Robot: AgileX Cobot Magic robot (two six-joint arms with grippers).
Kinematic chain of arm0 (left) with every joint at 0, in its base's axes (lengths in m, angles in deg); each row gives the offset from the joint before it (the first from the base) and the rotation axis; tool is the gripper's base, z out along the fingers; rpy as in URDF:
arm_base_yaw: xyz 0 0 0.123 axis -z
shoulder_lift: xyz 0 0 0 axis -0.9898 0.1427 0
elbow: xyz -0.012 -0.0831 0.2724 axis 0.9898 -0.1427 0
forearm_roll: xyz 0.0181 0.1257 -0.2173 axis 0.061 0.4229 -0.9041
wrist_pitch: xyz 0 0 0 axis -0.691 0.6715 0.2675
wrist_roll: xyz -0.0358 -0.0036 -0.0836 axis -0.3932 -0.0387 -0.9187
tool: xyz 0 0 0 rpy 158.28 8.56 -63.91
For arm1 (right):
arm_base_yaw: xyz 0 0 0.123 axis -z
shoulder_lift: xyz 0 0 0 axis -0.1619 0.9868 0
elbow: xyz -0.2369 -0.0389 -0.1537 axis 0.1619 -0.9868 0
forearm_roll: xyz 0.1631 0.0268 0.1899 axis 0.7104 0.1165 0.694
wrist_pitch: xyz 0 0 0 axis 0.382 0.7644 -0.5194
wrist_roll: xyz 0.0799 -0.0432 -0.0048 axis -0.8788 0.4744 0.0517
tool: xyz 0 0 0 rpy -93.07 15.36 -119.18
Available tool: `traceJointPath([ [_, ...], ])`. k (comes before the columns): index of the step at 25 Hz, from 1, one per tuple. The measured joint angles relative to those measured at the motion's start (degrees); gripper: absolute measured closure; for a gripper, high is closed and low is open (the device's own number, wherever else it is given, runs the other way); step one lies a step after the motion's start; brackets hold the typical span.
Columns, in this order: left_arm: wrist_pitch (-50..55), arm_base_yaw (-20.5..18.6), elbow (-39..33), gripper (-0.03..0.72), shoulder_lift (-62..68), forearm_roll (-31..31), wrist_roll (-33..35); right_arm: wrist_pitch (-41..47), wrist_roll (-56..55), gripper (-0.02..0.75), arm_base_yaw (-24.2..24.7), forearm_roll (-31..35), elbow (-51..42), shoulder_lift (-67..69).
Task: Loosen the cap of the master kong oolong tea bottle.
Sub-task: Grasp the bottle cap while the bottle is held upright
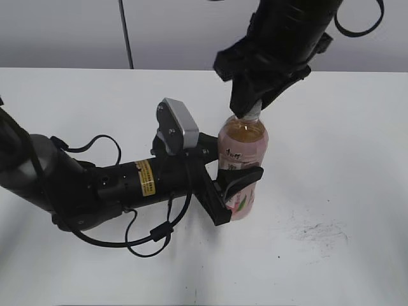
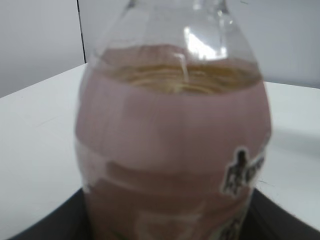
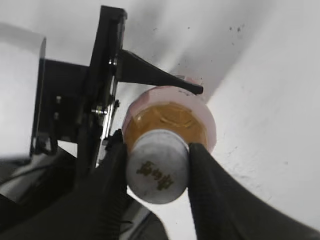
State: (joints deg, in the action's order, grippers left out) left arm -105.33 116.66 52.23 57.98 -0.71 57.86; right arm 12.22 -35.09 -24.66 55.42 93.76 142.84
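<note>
**Both arms on the upright tea bottle**

The master kong oolong tea bottle (image 1: pixel 243 167) is clear plastic filled with amber tea. A pink label wraps its lower body, with dark Chinese characters on a white patch and a touch of green near the base. Above the label the clear shoulder shows the tea's surface. The cap (image 3: pixel 157 171) is small, round and whitish-grey, with a brownish mark printed on its flat top.

The bottle stands upright on the white table (image 1: pixel 331 191), right of centre in the exterior view. Its long axis is vertical and the cap points straight up.

The left gripper (image 1: pixel 237 185) reaches in from the left, low over the table, and its jaws are closed around the bottle's labelled body, one dark finger curving across the front of the label. The left wrist view is filled by the bottle's pink side.

The right gripper (image 3: pixel 157 167) comes down from above. Its jaws stand narrow, one black finger (image 3: pixel 112 175) pressing each side of the cap.

Dark scuff marks (image 1: pixel 317 231) lie on the table to the bottle's right.
</note>
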Motion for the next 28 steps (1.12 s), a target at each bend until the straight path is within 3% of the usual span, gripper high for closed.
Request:
traceJointPath([
  [7, 0.0, 0.0, 0.0, 0.303, 0.0, 0.2, 0.1, 0.0, 47.0, 0.46, 0.0, -0.2, 0.0, 0.0],
  [10, 0.0, 0.0, 0.0, 0.303, 0.0, 0.3, 0.3, 0.0, 58.9, 0.46, 0.0, -0.2, 0.0, 0.0],
  [16, -0.1, 0.0, 0.0, 0.303, 0.0, 0.5, 0.3, 0.1, 62.9, 0.454, 0.0, 0.0, 0.0, 0.0],
  [23, -0.1, 0.0, 0.0, 0.303, 0.0, 0.3, 0.3, 0.1, 62.5, 0.327, 0.0, -0.1, 0.0, 0.0],
  [28, -0.1, 0.0, 0.0, 0.303, 0.0, 0.3, 0.3, 0.1, 53.3, 0.254, 0.0, 3.9, 0.3, -0.2],
])
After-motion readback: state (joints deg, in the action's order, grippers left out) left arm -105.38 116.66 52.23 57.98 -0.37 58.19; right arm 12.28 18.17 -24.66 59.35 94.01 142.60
